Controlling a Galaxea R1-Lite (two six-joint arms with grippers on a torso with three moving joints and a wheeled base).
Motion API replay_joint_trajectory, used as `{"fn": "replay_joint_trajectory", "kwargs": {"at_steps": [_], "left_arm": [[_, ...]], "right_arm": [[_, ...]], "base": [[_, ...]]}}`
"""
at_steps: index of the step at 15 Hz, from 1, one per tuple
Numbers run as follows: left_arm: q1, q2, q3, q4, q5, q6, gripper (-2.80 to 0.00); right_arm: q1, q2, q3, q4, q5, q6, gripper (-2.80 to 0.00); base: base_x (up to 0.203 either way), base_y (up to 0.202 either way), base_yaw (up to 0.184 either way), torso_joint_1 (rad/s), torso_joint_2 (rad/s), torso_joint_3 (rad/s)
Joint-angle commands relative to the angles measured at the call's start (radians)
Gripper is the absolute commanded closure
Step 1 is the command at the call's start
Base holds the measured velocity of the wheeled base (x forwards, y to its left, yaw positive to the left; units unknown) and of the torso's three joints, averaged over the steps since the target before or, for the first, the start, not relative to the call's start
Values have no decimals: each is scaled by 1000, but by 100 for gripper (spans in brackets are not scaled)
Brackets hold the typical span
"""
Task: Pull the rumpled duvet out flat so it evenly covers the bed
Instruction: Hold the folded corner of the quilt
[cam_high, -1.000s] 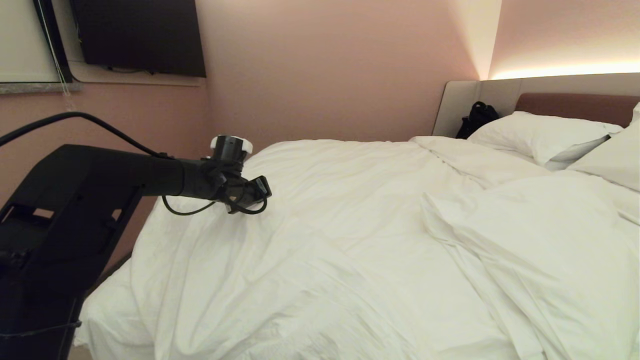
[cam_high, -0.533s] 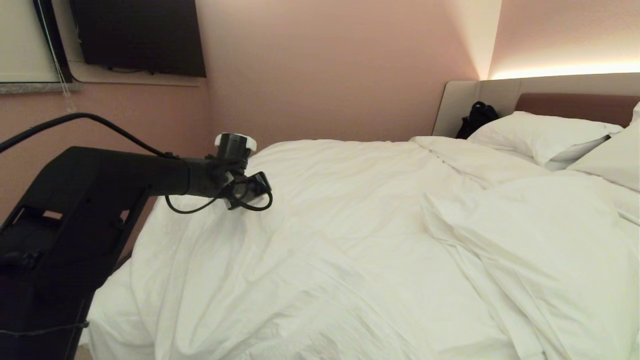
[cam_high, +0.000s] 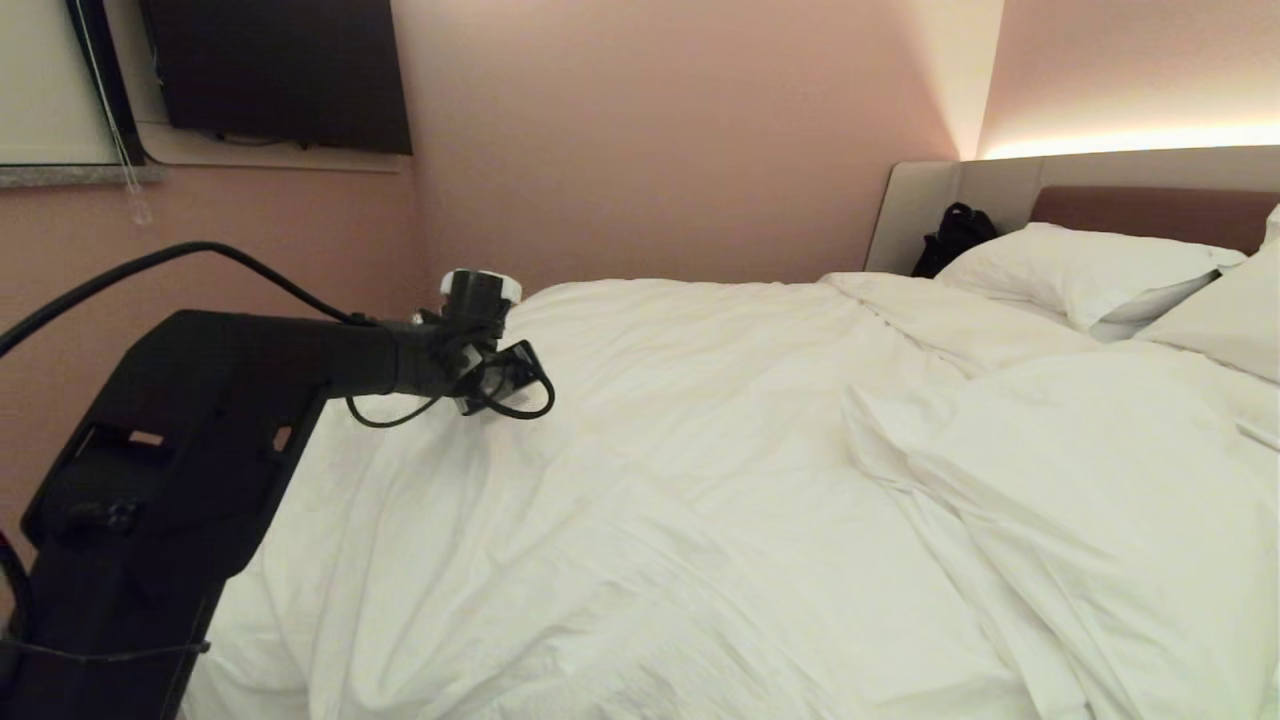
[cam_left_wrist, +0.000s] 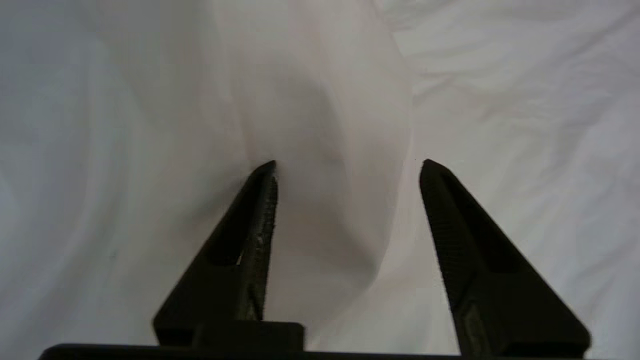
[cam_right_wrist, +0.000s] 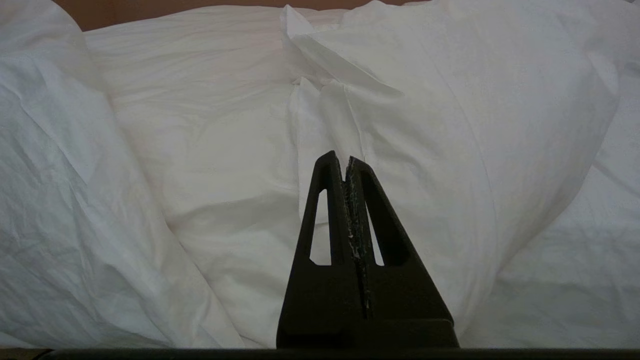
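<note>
1. Left pincer (cam_high: 505, 385): released, jaws spread, nothing between them; it hangs over the duvet's (cam_high: 700, 480) edge at about 9 o'clock in the head view.
2. The duvet lies rumpled across the bed (cam_high: 1150, 215), with a bunched fold at 3 o'clock.
3. Right pincer (cam_right_wrist: 346, 161): clenched and empty, pointing at white bedding.
4. Pillows (cam_high: 1080, 270) and a black bag (cam_high: 955, 235) sit at 2 o'clock.

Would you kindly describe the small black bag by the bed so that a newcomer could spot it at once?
Start at the bed and follow the white duvet up to the pale grey headboard surround at its far end. There, behind the nearest white pillow, the black bag leans against the surround. It is the only dark thing among the white bedding.
</note>
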Motion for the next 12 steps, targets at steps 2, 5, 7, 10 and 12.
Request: {"fn": "replay_joint_trajectory", "kwargs": {"at_steps": [2,5,7,10,12], "left_arm": [[1,65,-4,-65,4,-2,-280],[1,111,-4,-70,2,2,-280],[1,139,-3,-54,3,2,-280],[1,180,-3,-10,4,7,-280],[0,195,-3,-11,4,21,-280]], "right_arm": [[0,1,0,0,0,0,0],[0,1,0,0,0,0,0],[0,1,0,0,0,0,0],[0,1,0,0,0,0,0],[0,1,0,0,-1,0,0]], "base": [[0,0,0,0,0,0],[0,0,0,0,0,0],[0,0,0,0,0,0],[0,0,0,0,0,0],[0,0,0,0,0,0]]}}
